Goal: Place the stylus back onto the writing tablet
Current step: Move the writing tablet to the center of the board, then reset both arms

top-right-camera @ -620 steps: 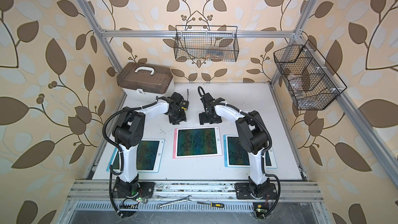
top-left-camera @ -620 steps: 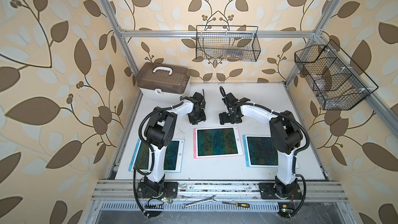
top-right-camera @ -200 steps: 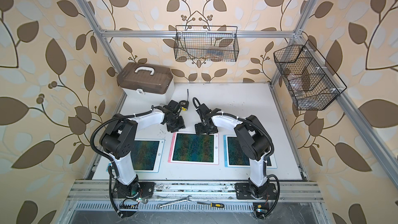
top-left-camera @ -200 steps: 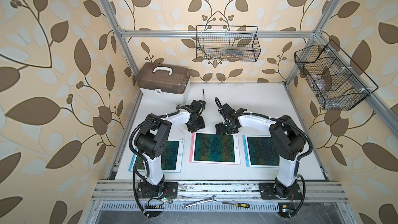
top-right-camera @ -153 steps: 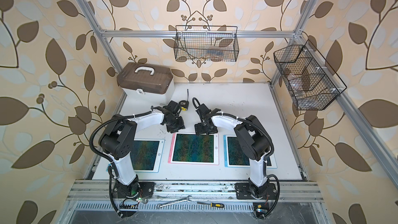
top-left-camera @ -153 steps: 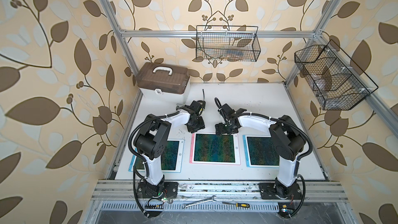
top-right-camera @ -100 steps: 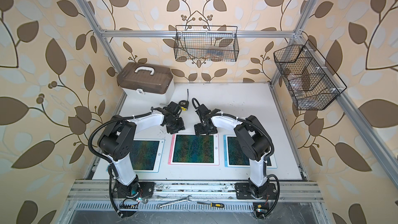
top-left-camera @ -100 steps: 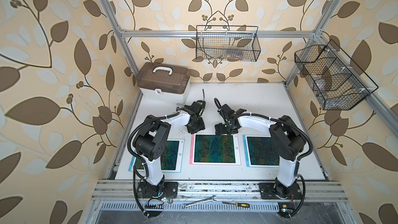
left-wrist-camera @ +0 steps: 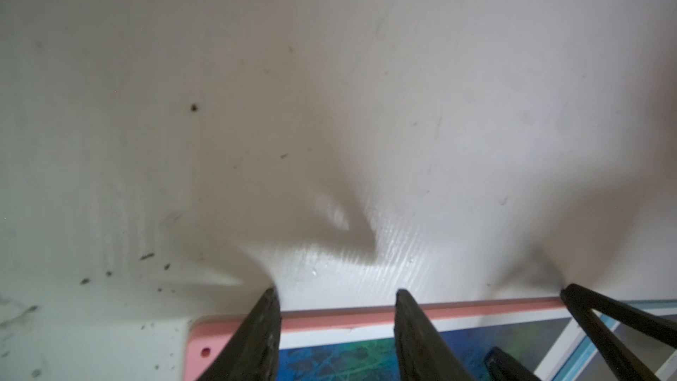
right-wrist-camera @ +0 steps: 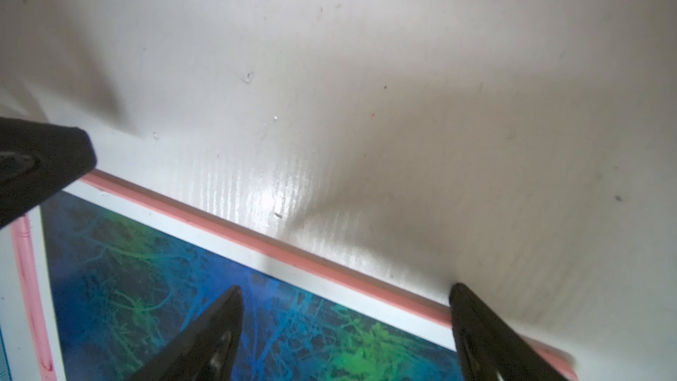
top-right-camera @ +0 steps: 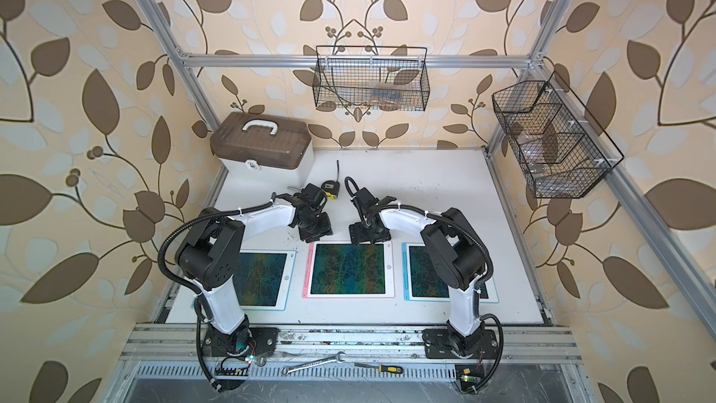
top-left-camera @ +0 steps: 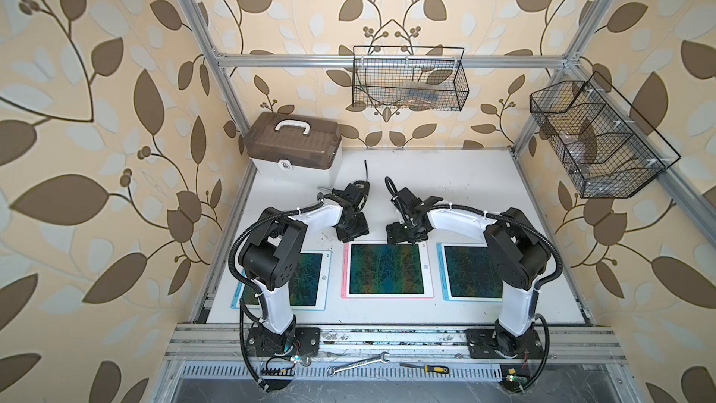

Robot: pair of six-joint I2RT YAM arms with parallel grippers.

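Note:
The pink-framed writing tablet (top-left-camera: 383,269) (top-right-camera: 346,269) lies at the middle front of the table. A pink stylus (top-left-camera: 346,271) (right-wrist-camera: 29,287) lies along its left edge. My left gripper (top-left-camera: 351,232) (left-wrist-camera: 337,309) stands open at the tablet's far left corner (left-wrist-camera: 348,315), its fingertips both just beyond the pink rim, nothing between them. My right gripper (top-left-camera: 403,236) (right-wrist-camera: 346,289) is open over the far right edge, one fingertip above the screen (right-wrist-camera: 146,269) and one beyond the rim, holding nothing.
Blue-framed tablets lie left (top-left-camera: 306,281) and right (top-left-camera: 467,271) of the pink one, each partly under an arm. A brown toolbox (top-left-camera: 294,145) stands at the back left, with a tape measure (top-right-camera: 331,186) behind my left gripper. Wire baskets (top-left-camera: 408,79) hang above. A wrench (top-left-camera: 358,364) lies on the front rail.
Since three seconds ago both grippers came forward and down to the pink tablet's far edge, and the tablet slid toward the front. Over the last second almost nothing moved.

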